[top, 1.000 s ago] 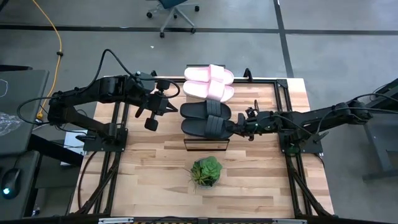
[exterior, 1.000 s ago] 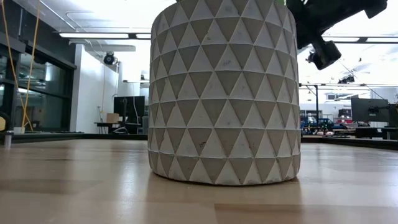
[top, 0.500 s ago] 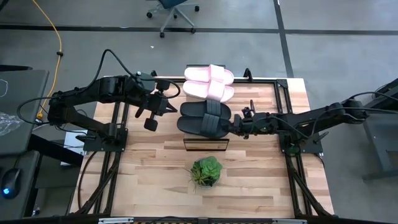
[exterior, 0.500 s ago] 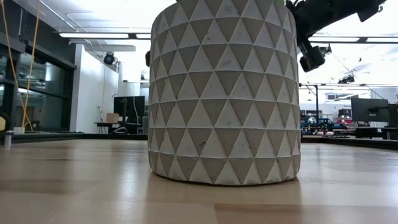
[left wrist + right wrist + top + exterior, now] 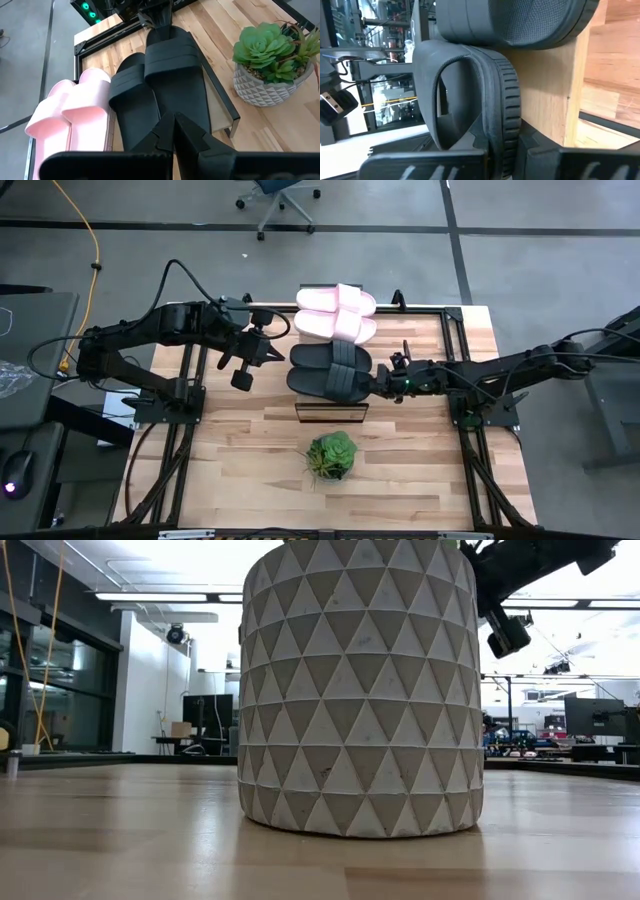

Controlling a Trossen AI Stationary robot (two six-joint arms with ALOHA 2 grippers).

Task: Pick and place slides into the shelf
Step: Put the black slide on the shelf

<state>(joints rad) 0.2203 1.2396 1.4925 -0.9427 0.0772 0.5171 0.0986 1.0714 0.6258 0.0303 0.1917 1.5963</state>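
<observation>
Matt black rubbery slides (image 5: 170,80), light-wood shelf (image 5: 220,107), faceted stone-like pot (image 5: 360,690).

Two slides pale pink (image 5: 336,312), two slides black w/ ribbed straps (image 5: 331,370). Shelf (image 5: 220,105) light wood top, dark frame. Desk (image 5: 400,460) light wood, butcher-block strips. Plant (image 5: 331,455) green; its pot (image 5: 360,690) pale grey w/ raised triangle pattern. Both arms dark. Floor grey w/ dark lines; cable (image 5: 95,250) yellow.
</observation>
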